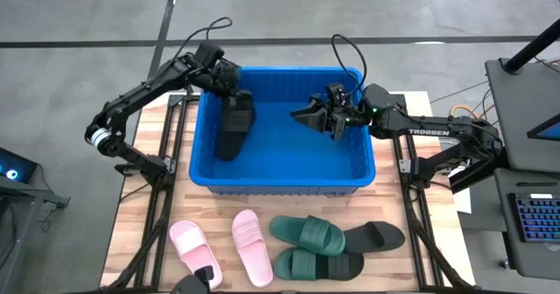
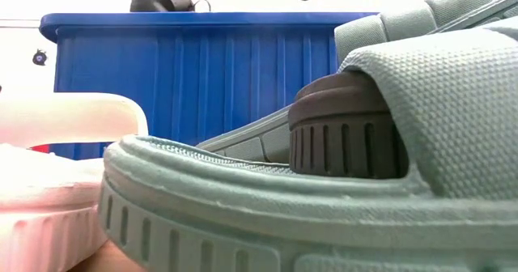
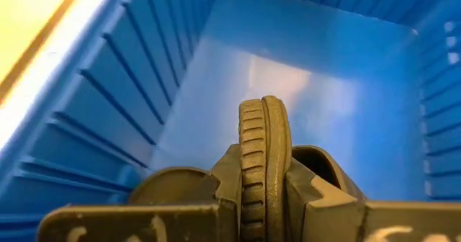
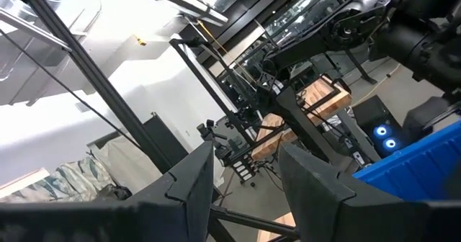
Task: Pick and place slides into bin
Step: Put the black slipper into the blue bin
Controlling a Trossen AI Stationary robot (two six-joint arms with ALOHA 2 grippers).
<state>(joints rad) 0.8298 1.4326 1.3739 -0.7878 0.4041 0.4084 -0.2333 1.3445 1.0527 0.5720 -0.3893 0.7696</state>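
Observation:
The blue bin point(image 1: 282, 178) stands at the table's middle. My left gripper point(image 1: 229, 94) is over the bin's far left part, shut on a black slide point(image 1: 234, 129) that reaches down inside the bin. My right gripper point(image 1: 308, 115) is open and empty above the bin's far right part. Two pink slides point(image 1: 194, 246) point(image 1: 252, 246), two dark green slides point(image 1: 306, 233) point(image 1: 319, 263) and two more black slides point(image 1: 378, 235) lie on the table in front of the bin. My left gripper pinches the black slide between its two fingers near one end point(image 3: 263, 199). The fingers come from above, pointing down into the bin, along the slide. The slide hangs edge-on below them, its free end point(image 3: 263, 109) low in the bin; whether it touches the floor I cannot tell.
The bin's ribbed left wall point(image 3: 108, 91) is close beside the held slide. In the low view a green slide point(image 2: 243, 215) and a pink slide point(image 2: 57, 142) fill the front, with the bin point(image 2: 202, 70) behind. A laptop point(image 1: 534, 224) sits on a stand to the right.

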